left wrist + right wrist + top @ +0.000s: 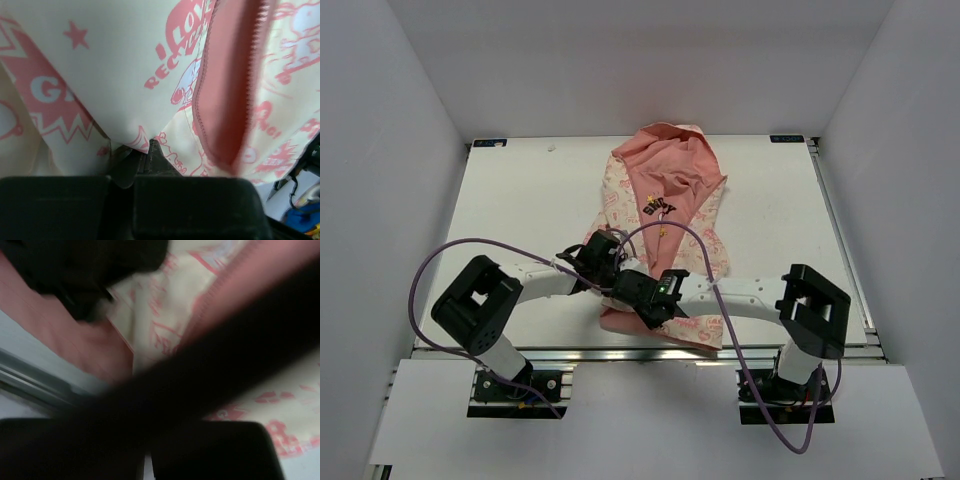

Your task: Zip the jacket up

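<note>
A white worktop is carrying the jacket, which is lying open at its centre with the hood pointing away from the arms, soft cream printed cloth framing smooth salmon lining. The left claw is pinching a cream fold, fingers pressed together. The right claw is pressed together too, its hold too blurred to tell. Pulling the lower edge taut should probably be lining up the fine pink zipper teeth.

That little hooded jacket is lying flat mid-table, hood at the far end, hem toward the near edge. It's cream outside with a pink cartoon print, and the front's open so the salmon lining and its small dark logo show. The pink zipper isn't done up.
</note>
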Tool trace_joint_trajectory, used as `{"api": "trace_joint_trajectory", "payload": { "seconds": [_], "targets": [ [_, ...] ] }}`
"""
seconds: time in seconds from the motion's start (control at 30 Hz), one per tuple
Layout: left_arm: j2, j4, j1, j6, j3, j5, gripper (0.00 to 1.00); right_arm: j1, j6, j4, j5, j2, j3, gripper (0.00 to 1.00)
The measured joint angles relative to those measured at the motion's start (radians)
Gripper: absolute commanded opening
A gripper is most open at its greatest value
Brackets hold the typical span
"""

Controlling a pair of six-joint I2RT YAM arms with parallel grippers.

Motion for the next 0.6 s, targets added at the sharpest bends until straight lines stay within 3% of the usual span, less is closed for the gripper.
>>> {"api": "trace_joint_trajectory", "payload": {
  "seconds": [0.07, 0.1, 0.13, 0.2, 0.33, 0.6],
  "targets": [
    [0.007, 0.012, 0.003, -0.010, -0.003, 0.003, 0.00, -0.003, -0.009, 0.078, -0.036, 0.016, -0.019, 0.12],
    [0.007, 0.013, 0.003, -0.012, -0.003, 0.004, 0.00, -0.004, -0.008, 0.104, -0.051, 0.021, -0.026, 0.28],
    [0.007, 0.015, 0.003, -0.013, -0.003, 0.004, 0.00, -0.005, -0.007, 0.129, -0.067, 0.023, -0.035, 0.67],
    [0.008, 0.023, 0.003, -0.019, -0.007, 0.004, 0.00, -0.005, -0.002, 0.174, -0.104, 0.017, -0.055, 0.86],
    [0.008, 0.034, 0.003, -0.020, -0.011, 0.003, 0.00, -0.004, 0.020, 0.267, -0.159, -0.070, -0.155, 0.89],
    [0.024, 0.051, 0.002, -0.024, -0.006, 0.003, 0.00, -0.035, 0.152, 0.306, -0.224, -0.398, -0.439, 0.89]
  ]
}}
